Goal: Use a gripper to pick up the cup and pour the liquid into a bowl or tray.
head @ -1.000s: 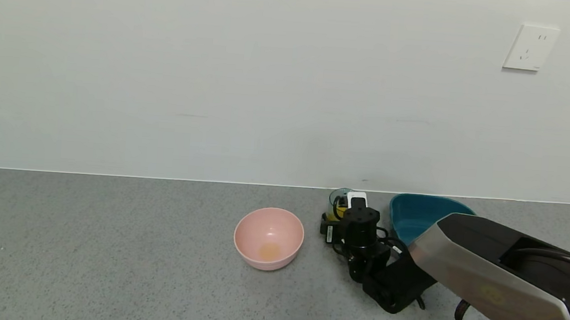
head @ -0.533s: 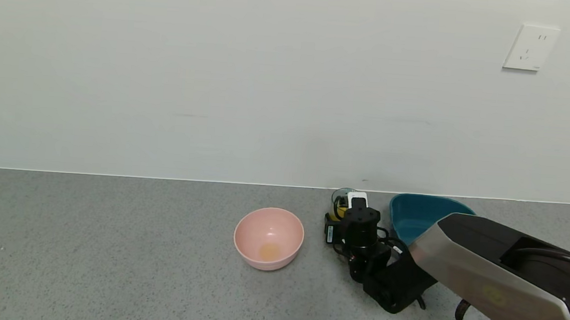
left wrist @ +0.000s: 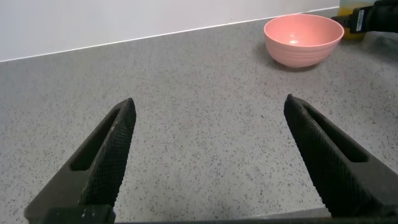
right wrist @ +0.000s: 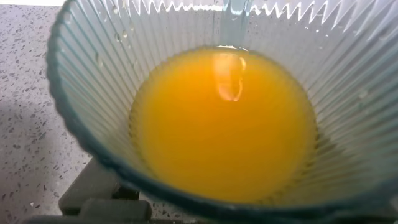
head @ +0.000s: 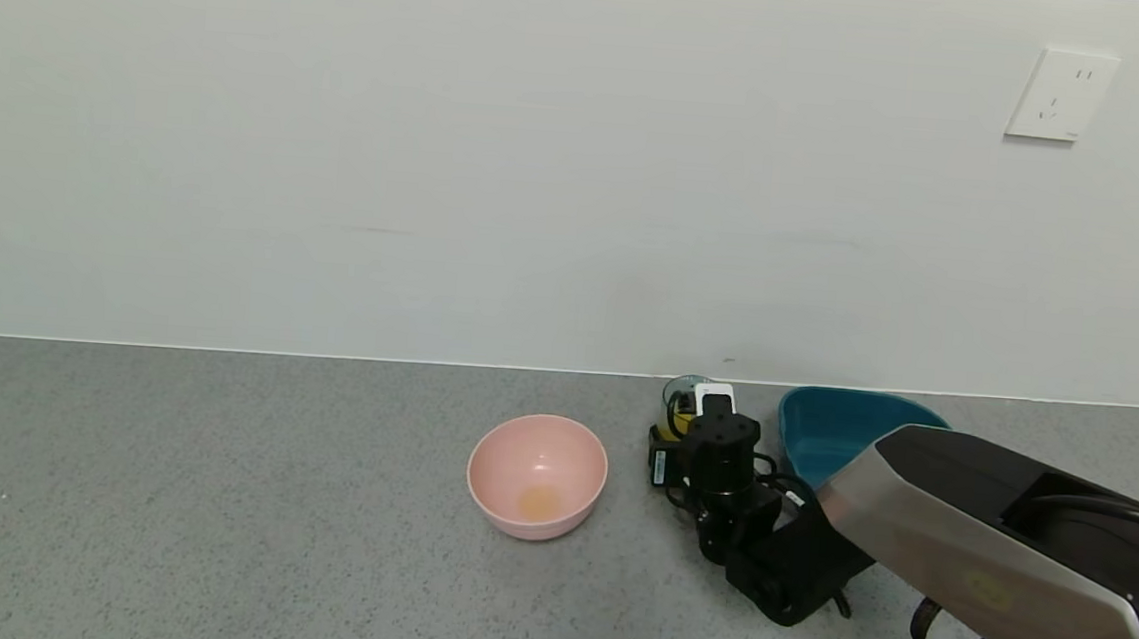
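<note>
The right gripper (head: 688, 420) has its jaws clamped on the cup (head: 676, 395), standing on the counter between pink bowl (head: 537, 475) and teal basin (head: 828, 428): ribbed, probably rigid glass, half-full of orange liquid (right wrist: 224, 124), so hold mid-wall and level.

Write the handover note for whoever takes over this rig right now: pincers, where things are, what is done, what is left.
Right pincer: shut on the cup, which stands on the counter near the wall.
Left pincer: open, empty, parked well above the counter away from the work.
Cup holds the orange liquid; nothing poured.
Teal basin sits just to the right of the cup, empty as far as visible. Pink bowl to its left has a small orange trace.
Left: lift, carry over the basin, tip.
</note>
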Available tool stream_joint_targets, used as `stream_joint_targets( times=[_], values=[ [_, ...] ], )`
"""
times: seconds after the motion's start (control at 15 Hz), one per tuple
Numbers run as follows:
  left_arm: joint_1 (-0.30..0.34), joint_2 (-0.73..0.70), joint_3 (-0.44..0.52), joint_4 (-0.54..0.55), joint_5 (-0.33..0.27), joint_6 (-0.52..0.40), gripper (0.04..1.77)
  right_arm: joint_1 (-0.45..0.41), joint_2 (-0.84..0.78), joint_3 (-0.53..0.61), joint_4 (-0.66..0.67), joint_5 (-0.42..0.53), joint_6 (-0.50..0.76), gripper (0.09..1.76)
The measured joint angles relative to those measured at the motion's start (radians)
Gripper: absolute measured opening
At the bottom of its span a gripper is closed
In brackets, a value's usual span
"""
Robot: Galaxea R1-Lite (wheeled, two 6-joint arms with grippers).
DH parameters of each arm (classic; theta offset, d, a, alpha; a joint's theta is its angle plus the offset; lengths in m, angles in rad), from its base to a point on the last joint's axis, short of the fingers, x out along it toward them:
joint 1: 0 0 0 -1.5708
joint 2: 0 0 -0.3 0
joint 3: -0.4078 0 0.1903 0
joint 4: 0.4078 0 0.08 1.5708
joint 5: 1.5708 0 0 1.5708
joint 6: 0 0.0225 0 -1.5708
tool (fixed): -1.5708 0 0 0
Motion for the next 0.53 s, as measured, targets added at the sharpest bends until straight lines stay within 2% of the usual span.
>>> stream_joint_targets(
  times=[0.53],
  values=[
    [0.0, 0.0, 0.0, 0.0, 0.0, 0.0, 1.72, 0.015, -0.065, -0.003, 0.044, 0.003, -0.022, 1.35]
  ],
)
